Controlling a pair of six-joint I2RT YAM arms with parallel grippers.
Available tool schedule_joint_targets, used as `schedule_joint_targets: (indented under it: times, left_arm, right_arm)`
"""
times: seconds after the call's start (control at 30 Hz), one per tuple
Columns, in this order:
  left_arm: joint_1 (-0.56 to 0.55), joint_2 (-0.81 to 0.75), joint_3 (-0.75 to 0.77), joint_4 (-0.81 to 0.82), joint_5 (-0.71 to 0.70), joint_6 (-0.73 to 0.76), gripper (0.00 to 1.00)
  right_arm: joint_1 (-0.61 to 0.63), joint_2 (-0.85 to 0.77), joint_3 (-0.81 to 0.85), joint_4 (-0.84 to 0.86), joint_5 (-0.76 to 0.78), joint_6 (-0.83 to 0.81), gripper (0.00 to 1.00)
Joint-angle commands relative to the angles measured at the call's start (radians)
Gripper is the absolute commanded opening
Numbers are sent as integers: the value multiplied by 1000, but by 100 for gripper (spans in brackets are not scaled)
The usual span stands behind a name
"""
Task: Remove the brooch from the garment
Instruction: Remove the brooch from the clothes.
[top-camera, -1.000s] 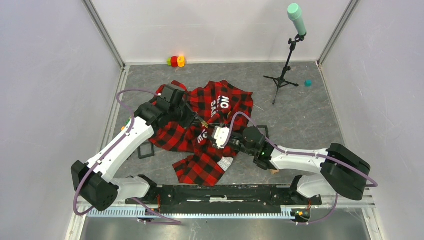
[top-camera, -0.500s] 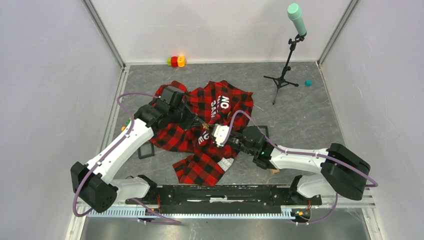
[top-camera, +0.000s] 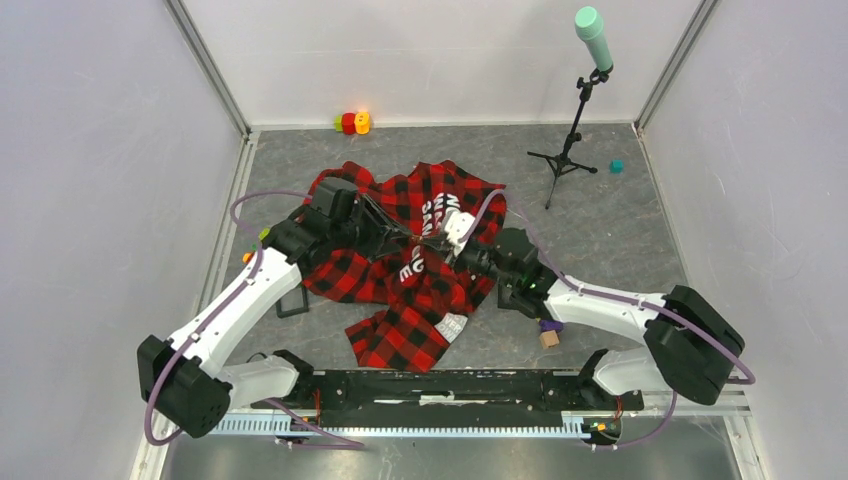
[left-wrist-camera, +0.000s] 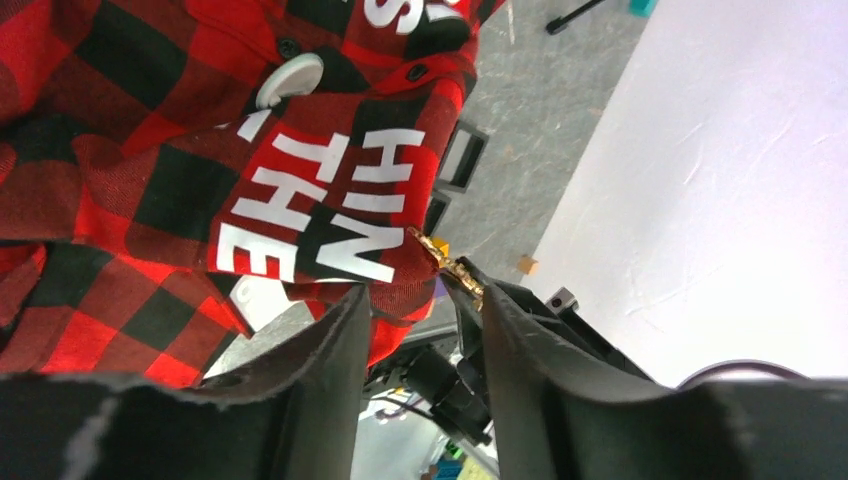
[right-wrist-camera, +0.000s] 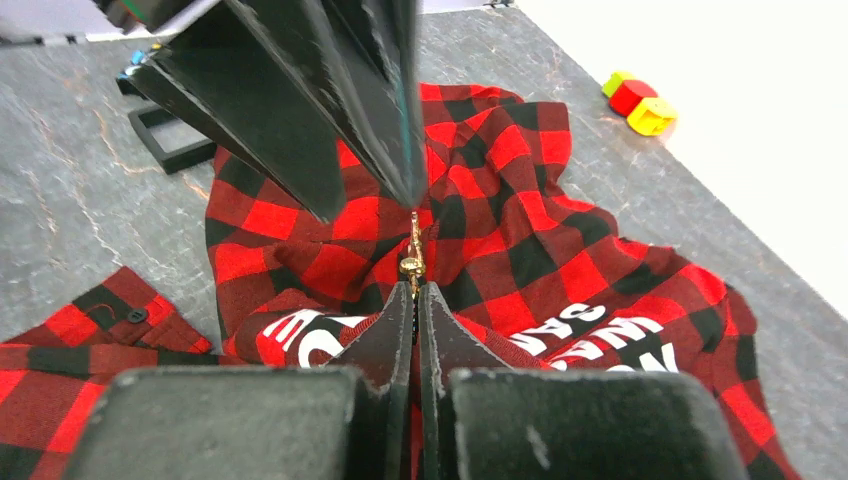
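Observation:
The garment (top-camera: 400, 270), a red-and-black check shirt with white block letters, lies crumpled mid-table. In the right wrist view my right gripper (right-wrist-camera: 415, 288) is shut on the small gold brooch (right-wrist-camera: 411, 262), which sticks out past its fingertips over the garment (right-wrist-camera: 520, 230). In the left wrist view my left gripper (left-wrist-camera: 425, 295) stands open. The garment (left-wrist-camera: 300, 190) lies well below its fingers, and the brooch (left-wrist-camera: 452, 268) sits at its right fingertip. From above, both grippers meet over the shirt: left (top-camera: 398, 236), right (top-camera: 437, 244).
A tripod stand (top-camera: 565, 160) with a green-capped top (top-camera: 592, 35) stands at the back right beside a teal cube (top-camera: 616, 166). Coloured blocks (top-camera: 351, 122) sit at the back wall. A black frame (top-camera: 291, 300) lies left; a wooden block (top-camera: 548, 339) lies under the right arm.
My right gripper has shut on the brooch and swung toward the far side. My left gripper, shut before, has opened. The wooden block under the right arm now shows.

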Motion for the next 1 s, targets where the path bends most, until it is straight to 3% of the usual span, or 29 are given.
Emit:
schedule_joint_targets:
  times: [0.0, 0.13, 0.23, 0.3, 0.4, 0.6, 0.97]
  left_arm:
    - [55, -75, -35, 141, 35, 87, 59]
    - [80, -108, -96, 358, 128, 325, 66]
    - [84, -127, -201, 639, 356, 495, 72]
    - [85, -131, -292, 867, 466, 476, 72]
    - [85, -114, -362, 1077, 531, 444, 66]
    - [85, -117, -440, 1261, 587, 430, 56]
    - [85, -175, -530, 1266, 614, 449, 52]
  right_arm:
    - [-98, -34, 14, 16, -235, 244, 0]
    - [-175, -37, 24, -20, -404, 419, 0]
    - [-216, -40, 20, -2, -535, 573, 0]
    - [-238, -39, 21, 12, -599, 661, 0]
    - [-258, -30, 30, 50, -690, 779, 0]
    - [-275, -33, 39, 78, -744, 859, 0]
    - [-308, -11, 43, 100, -765, 876, 0]
